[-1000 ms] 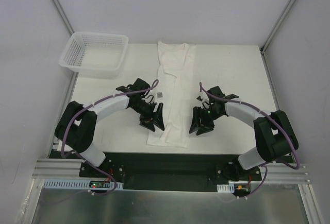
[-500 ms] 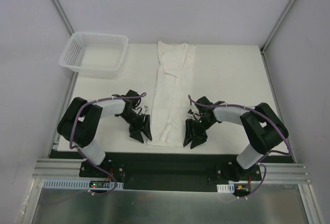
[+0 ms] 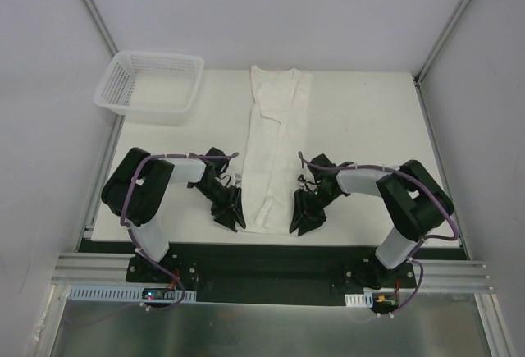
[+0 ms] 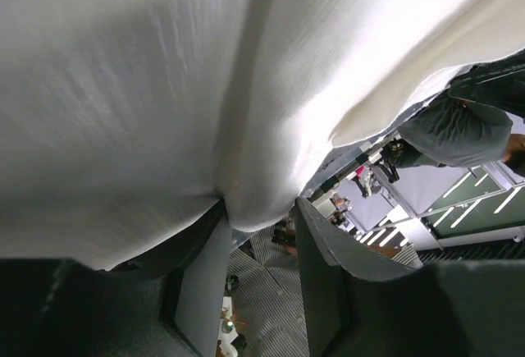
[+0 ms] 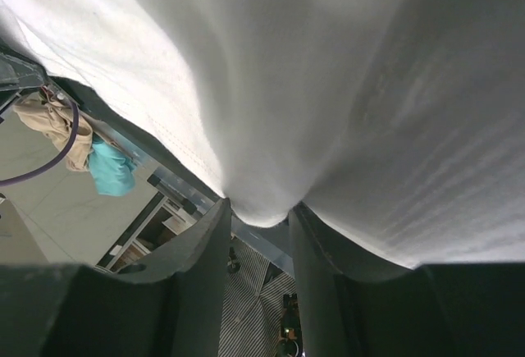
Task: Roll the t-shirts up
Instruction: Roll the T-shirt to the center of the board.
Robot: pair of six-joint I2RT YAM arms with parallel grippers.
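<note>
Two grippers | left fingers [image 4: 318, 246], right fingers [image 5: 207, 246] each part open around t-shirt [image 3: 271, 148] fold | hem corners hidden (top view)

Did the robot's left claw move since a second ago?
Yes. The left claw slid toward the near edge of the table, farther from the basket, with the shirt not yet pinched in it.
</note>
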